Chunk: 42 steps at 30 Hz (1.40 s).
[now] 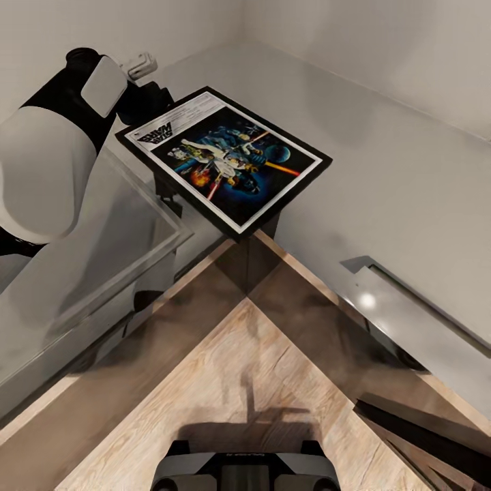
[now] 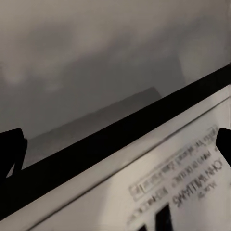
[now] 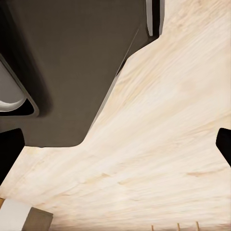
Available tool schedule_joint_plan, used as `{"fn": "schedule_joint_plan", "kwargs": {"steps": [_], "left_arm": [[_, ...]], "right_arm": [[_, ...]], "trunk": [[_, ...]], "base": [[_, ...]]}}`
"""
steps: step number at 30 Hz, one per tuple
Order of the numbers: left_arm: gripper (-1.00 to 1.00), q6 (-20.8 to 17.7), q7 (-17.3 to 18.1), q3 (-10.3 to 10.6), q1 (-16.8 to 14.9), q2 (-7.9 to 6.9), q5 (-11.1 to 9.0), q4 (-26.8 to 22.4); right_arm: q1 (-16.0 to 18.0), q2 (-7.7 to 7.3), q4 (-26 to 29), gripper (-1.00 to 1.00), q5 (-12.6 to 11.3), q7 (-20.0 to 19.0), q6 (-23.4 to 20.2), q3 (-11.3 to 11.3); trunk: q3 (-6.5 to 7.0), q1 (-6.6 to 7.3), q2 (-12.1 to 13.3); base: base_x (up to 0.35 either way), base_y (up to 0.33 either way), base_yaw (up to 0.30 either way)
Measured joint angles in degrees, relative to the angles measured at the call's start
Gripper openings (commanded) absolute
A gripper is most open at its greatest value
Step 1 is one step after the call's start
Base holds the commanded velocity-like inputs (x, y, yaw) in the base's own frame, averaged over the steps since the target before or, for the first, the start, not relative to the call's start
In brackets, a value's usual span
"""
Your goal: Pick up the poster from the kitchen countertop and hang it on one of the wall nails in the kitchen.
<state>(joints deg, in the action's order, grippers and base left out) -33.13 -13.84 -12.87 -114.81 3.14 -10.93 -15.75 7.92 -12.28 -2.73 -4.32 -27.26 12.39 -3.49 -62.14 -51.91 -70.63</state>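
The poster [image 1: 225, 158] is face-up at the kitchen countertop [image 1: 382, 150], title end toward the left gripper [image 1: 146, 109], whose fingers are wide open there.

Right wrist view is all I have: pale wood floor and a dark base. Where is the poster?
Observer: In the head view the poster sits tilted above the corner of the kitchen countertop, not lying flat.
Operator: Which arm is at it?
Observer: The left arm reaches to its title-strip end.
Operator: Is the left claw closed on it?
Observer: No. In the left wrist view, the left claw has the poster's black frame edge crossing between its fingertips.
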Motion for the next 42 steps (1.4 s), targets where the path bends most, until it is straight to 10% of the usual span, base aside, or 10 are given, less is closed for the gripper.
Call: {"fn": "schedule_joint_plan", "kwargs": {"steps": [42], "left_arm": [[1.00,0.26,0.37,-0.02,0.00,0.01,-0.06,0.36]], "right_arm": [[0.00,0.00,0.00,1.00,0.02,0.01,0.00,0.02]], "trunk": [[0.00,0.00,0.00]], "base": [[-0.174,-0.040,0.000]]}}
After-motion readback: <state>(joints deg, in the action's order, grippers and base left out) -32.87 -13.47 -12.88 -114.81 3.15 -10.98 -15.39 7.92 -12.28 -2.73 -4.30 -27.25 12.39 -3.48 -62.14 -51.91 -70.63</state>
